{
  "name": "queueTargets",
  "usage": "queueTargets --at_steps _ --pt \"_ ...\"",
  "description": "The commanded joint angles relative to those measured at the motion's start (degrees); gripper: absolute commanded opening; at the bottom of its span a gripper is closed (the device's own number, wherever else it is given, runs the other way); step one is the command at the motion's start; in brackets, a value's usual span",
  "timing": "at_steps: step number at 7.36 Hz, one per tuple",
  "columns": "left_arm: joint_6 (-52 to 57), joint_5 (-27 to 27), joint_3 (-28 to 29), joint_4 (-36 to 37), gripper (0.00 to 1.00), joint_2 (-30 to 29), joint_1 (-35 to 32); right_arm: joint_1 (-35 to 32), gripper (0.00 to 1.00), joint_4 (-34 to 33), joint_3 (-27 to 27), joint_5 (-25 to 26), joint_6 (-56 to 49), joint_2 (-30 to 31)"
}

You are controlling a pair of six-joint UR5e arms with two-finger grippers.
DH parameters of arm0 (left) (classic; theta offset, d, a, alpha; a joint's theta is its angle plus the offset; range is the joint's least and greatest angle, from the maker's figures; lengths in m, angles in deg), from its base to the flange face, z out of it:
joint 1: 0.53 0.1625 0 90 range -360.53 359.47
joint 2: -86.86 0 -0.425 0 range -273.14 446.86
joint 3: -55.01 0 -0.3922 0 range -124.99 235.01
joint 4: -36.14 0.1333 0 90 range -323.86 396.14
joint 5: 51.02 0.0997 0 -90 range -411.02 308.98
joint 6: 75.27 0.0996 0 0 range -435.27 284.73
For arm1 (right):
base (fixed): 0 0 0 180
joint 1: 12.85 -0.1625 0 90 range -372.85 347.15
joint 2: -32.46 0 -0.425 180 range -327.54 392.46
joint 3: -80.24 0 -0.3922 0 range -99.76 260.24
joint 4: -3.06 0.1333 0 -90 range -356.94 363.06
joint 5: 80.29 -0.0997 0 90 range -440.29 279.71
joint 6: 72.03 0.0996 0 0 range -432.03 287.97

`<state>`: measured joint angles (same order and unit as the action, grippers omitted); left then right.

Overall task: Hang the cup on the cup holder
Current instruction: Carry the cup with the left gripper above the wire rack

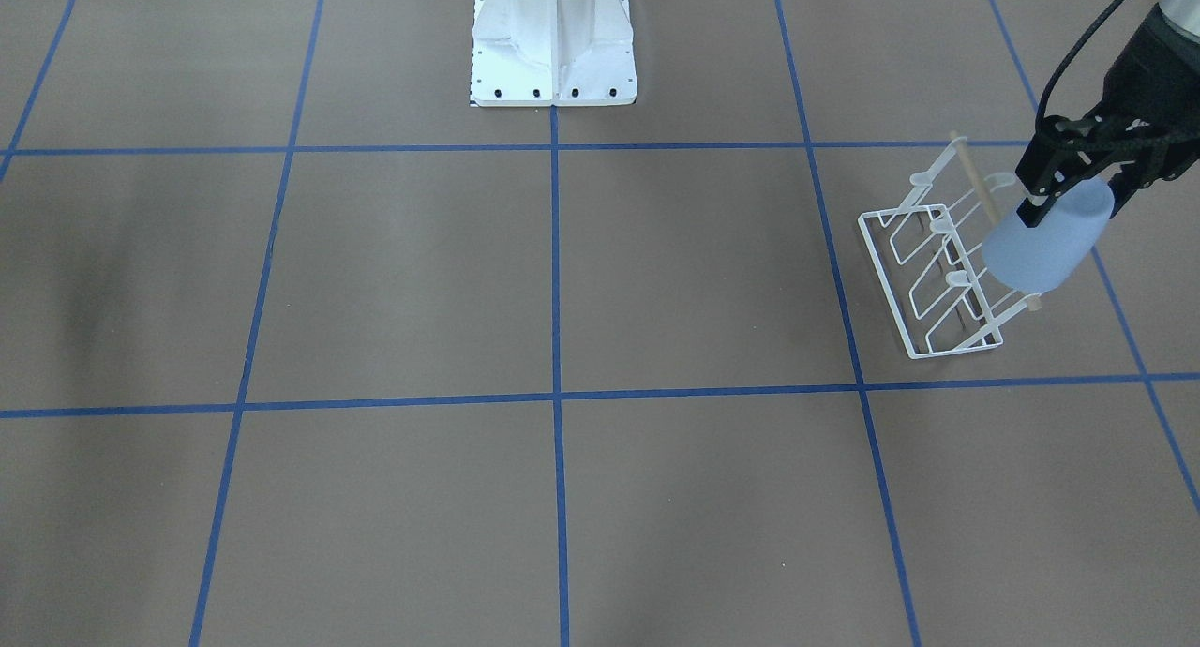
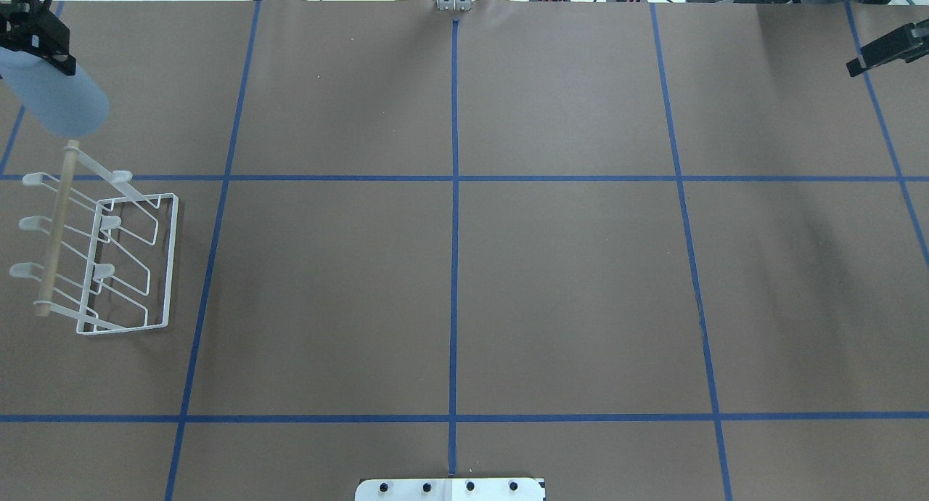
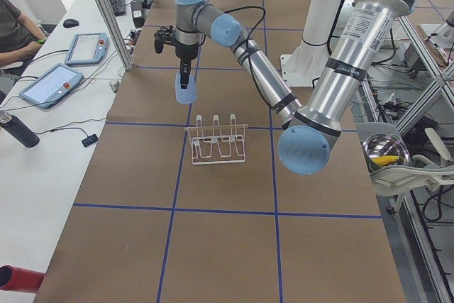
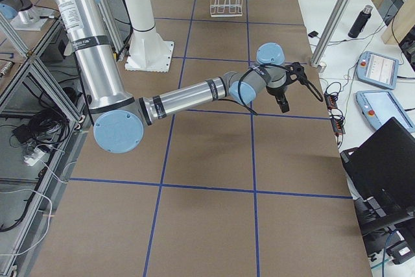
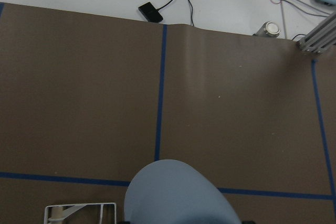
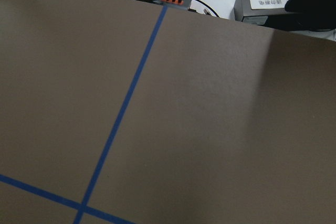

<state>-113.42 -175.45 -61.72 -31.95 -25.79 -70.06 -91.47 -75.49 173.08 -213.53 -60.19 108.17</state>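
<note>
My left gripper (image 1: pixel 1076 195) is shut on the narrow base end of the light-blue cup (image 1: pixel 1042 242). It holds the cup tilted in the air, wide rim pointing down toward the white wire cup holder (image 1: pixel 886 287). In the overhead view the cup (image 2: pixel 59 98) hangs just past the far end of the rack's wooden dowel (image 2: pixel 56 225). I cannot tell whether cup and dowel touch. No cup hangs on the prongs. The left wrist view shows the cup (image 5: pixel 178 192) and a rack corner (image 5: pixel 79 205). My right gripper (image 2: pixel 889 47) hovers far right, empty; its jaws are unclear.
The white pedestal base (image 1: pixel 553 56) stands at the robot's side of the table, in the middle. Blue tape lines grid the brown table. Tablets (image 3: pixel 51 83) and a dark bottle (image 3: pixel 18 129) lie on the white side bench beyond the table's far edge.
</note>
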Motion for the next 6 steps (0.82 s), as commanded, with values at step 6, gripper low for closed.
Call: queueTargets --at_steps 6 --pt "1.24 -5.39 11.17 1.11 0.00 -1.78 3.61 -0.57 1.00 -22.44 5.68 -0.26 -10.96 0.40"
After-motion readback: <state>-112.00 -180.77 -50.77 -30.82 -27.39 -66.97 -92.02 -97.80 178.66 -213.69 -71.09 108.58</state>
